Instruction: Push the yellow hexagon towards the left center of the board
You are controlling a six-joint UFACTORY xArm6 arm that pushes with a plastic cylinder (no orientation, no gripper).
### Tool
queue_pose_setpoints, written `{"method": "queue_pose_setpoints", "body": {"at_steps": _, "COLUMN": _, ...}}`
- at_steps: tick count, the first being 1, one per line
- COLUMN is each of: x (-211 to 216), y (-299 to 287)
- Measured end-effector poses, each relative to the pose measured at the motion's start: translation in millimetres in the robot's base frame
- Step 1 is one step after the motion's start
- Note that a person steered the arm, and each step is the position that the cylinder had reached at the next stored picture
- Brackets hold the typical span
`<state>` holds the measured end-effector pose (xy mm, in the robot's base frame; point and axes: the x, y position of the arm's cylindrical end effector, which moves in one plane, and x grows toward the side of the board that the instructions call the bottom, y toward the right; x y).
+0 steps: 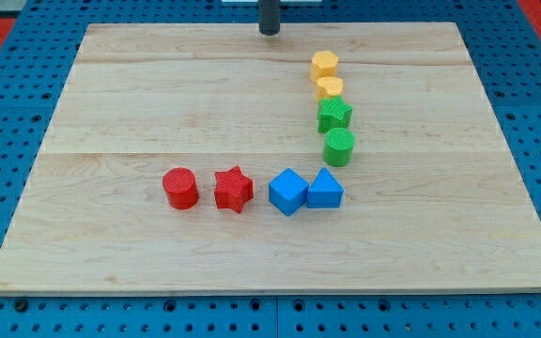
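At the view's top edge of the wooden bench, my tip stands well apart from every block, up and to the left of the yellow hexagon; I carry no gripper, so nothing is open or closed, and the push looks not yet begun. To drive it toward the left centre, I judge the tip must first circle round to its right side without nudging the second yellow block touching it just below. The hexagon is small and squat, heading a column above the green blocks.

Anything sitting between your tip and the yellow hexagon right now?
No. In the camera view, only bare board separates my tip from the yellow hexagon, which lies toward the view's lower right of it.
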<state>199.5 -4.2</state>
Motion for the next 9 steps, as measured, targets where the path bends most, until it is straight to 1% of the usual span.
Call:
{"method": "queue_pose_setpoints", "body": {"at_steps": 2, "x": 0, "y": 0}}
{"method": "queue_pose_setpoints", "body": {"at_steps": 4, "x": 0, "y": 39}}
{"method": "queue_pose_setpoints", "body": {"at_steps": 5, "x": 15, "y": 80}}
{"method": "queue_pose_setpoints", "body": {"at_steps": 6, "x": 56, "y": 102}}
{"method": "queue_pose_setpoints", "body": {"at_steps": 7, "x": 95, "y": 100}}
{"method": "queue_pose_setpoints", "body": {"at_steps": 8, "x": 95, "y": 33}}
{"method": "queue_pose_setpoints", "body": {"at_steps": 9, "x": 106, "y": -36}}
